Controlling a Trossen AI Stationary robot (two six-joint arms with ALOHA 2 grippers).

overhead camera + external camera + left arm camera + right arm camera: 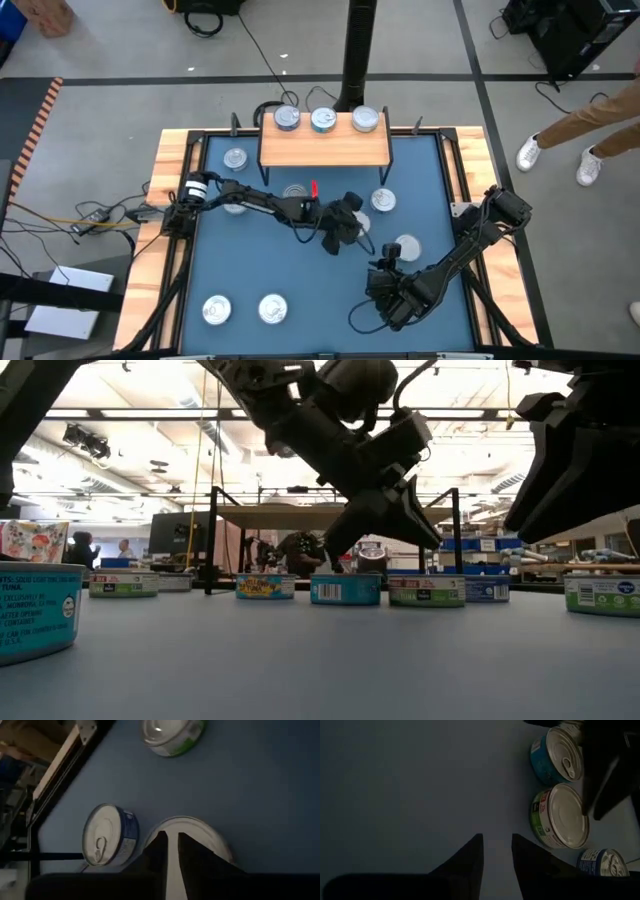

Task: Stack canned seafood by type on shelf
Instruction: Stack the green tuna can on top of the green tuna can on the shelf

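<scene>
1. At the table's 7 o'clock corner, counting the shelf side as 12, you have two tins (217, 310) (273, 308) standing side by side on the blue mat (300, 270), silver tops up.
2. Toward 10 o'clock a single tin (235, 158) sits near the mat's far left corner. The left arm (250, 197) reaches in from 9 o'clock just this side of it and crosses over another tin (236, 206).
3. At 12 o'clock the shelf (325, 148) carries three tins in a row along its far edge (287, 118) (323, 120) (365, 120).
4. Near the mat's centre the left gripper (170, 837) is low over a silver-topped tin (210, 832). It is nearly closed, and it does not have hold of that tin. A blue-labelled tin (107, 842) stands just beside that one, and a green-labelled tin (172, 735) lies farther off.
5. Toward 3 o'clock from the centre, two tins (383, 201) (407, 247) rest on the mat.
6. At 5 o'clock the right gripper (497, 840) hangs over bare mat with a modest gap between its fingers (470, 855) and nothing in them. It looks toward three tins, teal (560, 760), green (560, 815) and blue (602, 862).
7. Off the table at 2 o'clock, a person's legs (590, 125) in tan trousers and white shoes stand on the floor.
</scene>
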